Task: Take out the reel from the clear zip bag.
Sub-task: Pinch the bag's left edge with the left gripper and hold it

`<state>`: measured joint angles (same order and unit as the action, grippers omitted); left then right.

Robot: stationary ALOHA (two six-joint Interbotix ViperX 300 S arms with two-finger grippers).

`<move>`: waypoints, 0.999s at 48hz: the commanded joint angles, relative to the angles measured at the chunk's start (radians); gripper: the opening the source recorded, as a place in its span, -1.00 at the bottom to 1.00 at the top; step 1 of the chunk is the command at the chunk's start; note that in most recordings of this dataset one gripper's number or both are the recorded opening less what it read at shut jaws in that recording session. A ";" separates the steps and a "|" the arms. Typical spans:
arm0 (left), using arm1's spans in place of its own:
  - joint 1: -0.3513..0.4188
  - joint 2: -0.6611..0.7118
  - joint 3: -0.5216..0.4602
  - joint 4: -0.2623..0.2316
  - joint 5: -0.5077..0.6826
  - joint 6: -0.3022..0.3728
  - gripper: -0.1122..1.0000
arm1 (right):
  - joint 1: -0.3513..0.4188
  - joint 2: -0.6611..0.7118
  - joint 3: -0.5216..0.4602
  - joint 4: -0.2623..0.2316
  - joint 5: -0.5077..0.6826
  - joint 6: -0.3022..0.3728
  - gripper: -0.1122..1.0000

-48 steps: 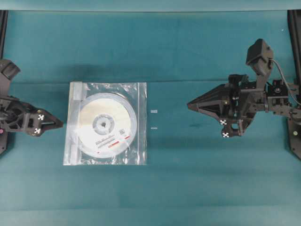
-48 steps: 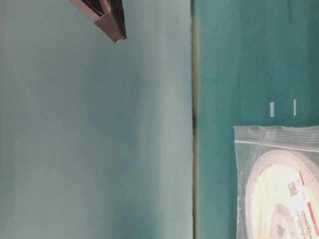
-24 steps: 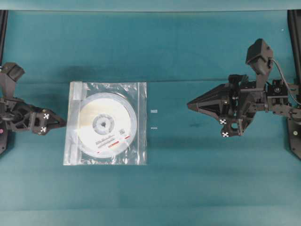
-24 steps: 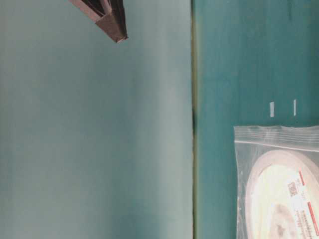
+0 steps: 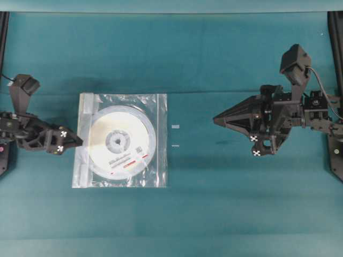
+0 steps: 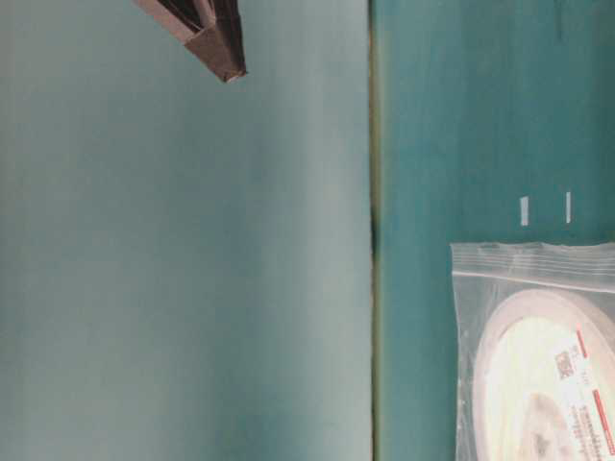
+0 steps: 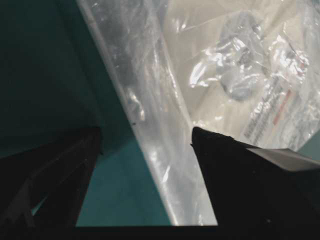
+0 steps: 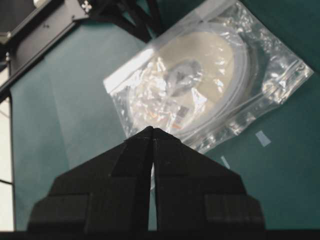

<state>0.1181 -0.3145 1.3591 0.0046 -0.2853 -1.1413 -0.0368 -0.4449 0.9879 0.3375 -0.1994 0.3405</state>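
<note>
Left gripper [image 7: 145, 137]: fingers spread wide, holding nothing, one dark finger [image 7: 60, 175] over bare cloth beside the clear zip bag [image 5: 120, 140], the other [image 7: 235, 170] above the bag's zip-strip edge; whether a tip touches the plastic cannot be told. From overhead, left gripper [image 5: 77, 142] right at the bag's left edge, about midway along it.

Right gripper [image 5: 215, 119]: fingers pressed together to a single point, nothing between them, well apart from the bag on its right side, hanging above the cloth. In the right wrist view, closed tips [image 8: 152, 131] aimed toward the bag [image 8: 210, 75].

Reel [image 5: 121, 142] inside the bag, lying flat, grey hub near the bag's centre, label with red mark on the lower right part of the disc. Bag flat on the teal table cloth [image 5: 177, 53], zip strip along its left edge.

Two small white tape marks [image 5: 176, 136] just right of the bag, between bag and right gripper. Nothing lying between either gripper and the bag.
</note>
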 commanded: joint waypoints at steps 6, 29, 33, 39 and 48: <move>0.003 0.087 -0.060 0.003 -0.031 -0.002 0.82 | -0.002 -0.003 -0.015 0.000 -0.008 0.008 -0.80; 0.003 0.123 -0.081 0.003 -0.034 -0.002 0.78 | -0.002 -0.003 -0.015 0.002 -0.011 0.008 -0.80; 0.003 0.123 -0.081 0.002 -0.034 -0.002 0.69 | -0.002 -0.005 -0.014 0.002 -0.009 0.008 -0.80; 0.003 0.121 -0.077 0.002 -0.034 0.003 0.41 | -0.002 -0.003 -0.014 0.002 -0.011 0.008 -0.80; 0.003 0.118 -0.069 0.003 -0.034 0.011 -0.23 | -0.002 -0.003 -0.014 0.000 -0.011 0.008 -0.80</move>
<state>0.1258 -0.1994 1.2962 0.0046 -0.3145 -1.1351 -0.0383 -0.4433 0.9879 0.3375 -0.1994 0.3405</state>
